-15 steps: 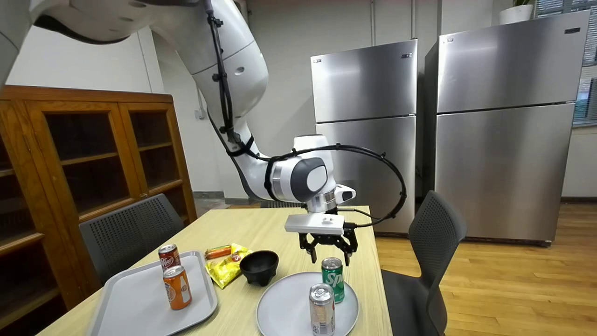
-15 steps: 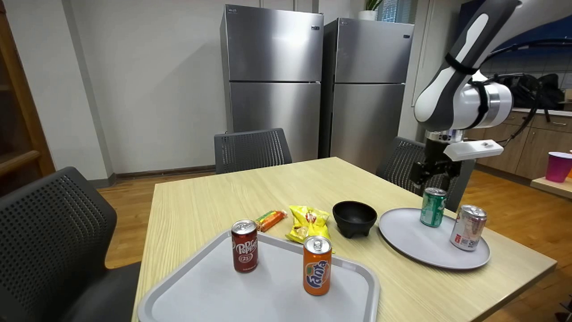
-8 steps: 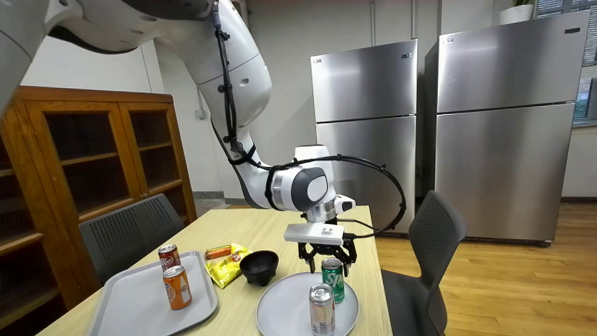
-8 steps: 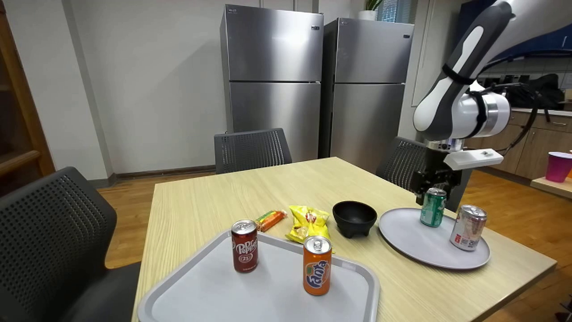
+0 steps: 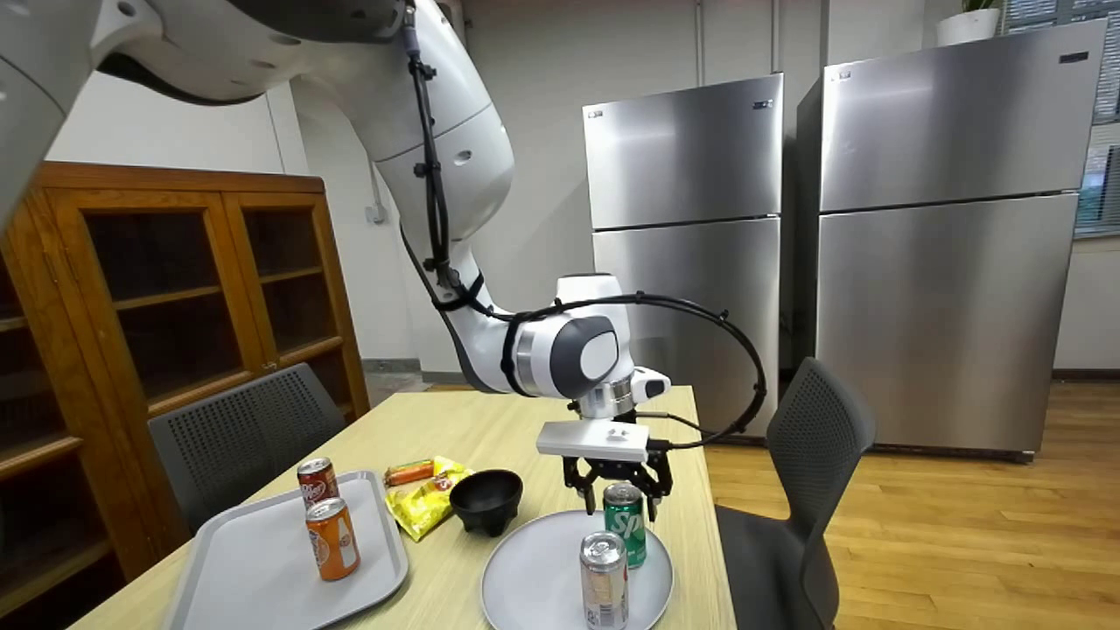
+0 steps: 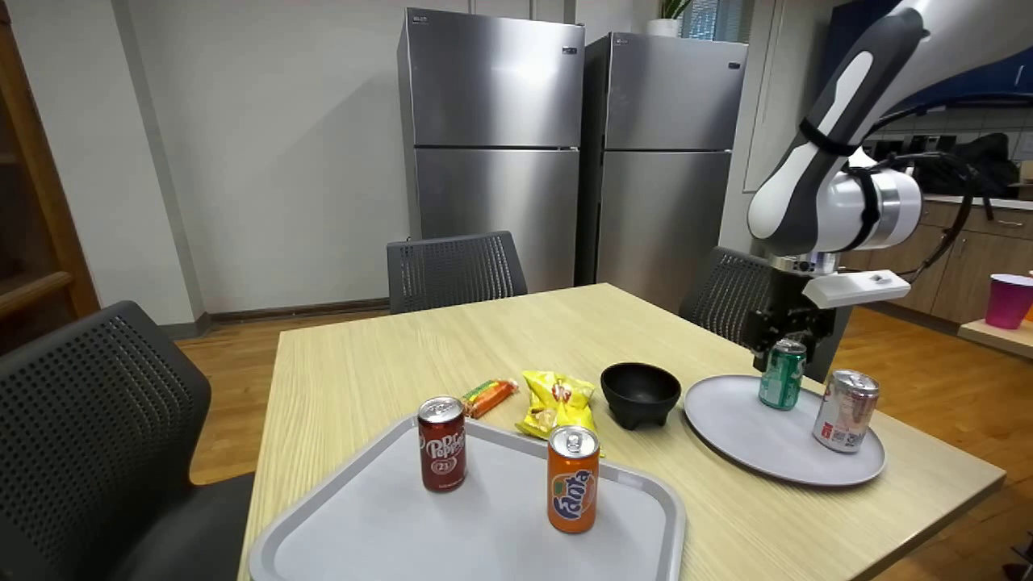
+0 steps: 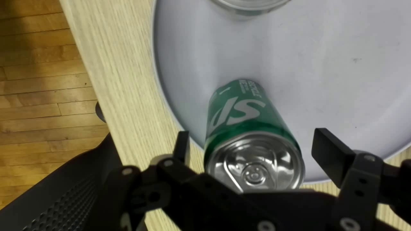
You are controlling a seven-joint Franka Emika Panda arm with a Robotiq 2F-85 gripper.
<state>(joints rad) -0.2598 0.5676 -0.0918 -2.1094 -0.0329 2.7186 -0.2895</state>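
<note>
A green Sprite can [image 5: 626, 534] stands upright on a round grey plate [image 5: 529, 569], as both exterior views show. My gripper [image 5: 620, 510] points down over it, its fingers level with the can's upper part. In the wrist view the silver lid of the Sprite can [image 7: 247, 112] lies between the open fingers of the gripper [image 7: 253, 140]. A gap shows on either side, wider on the right. The lid's near edge is hidden by the gripper body. Close by on the same plate is a silver can [image 6: 846, 411], of which only the end shows at the top of the wrist view.
Beside the plate sits a black bowl [image 6: 640, 395], then a yellow snack bag [image 6: 557, 399] and an orange-wrapped snack [image 6: 489, 397]. A grey tray [image 6: 420, 541] carries a Dr Pepper can [image 6: 442, 448] and a Fanta can [image 6: 573, 484]. A dark chair [image 5: 796, 499] stands against the table's side.
The gripper has come down from above the Sprite can to around its top, mostly in the earlier half second. Its fingers stay apart. Cans, plate and tray have not moved.
</note>
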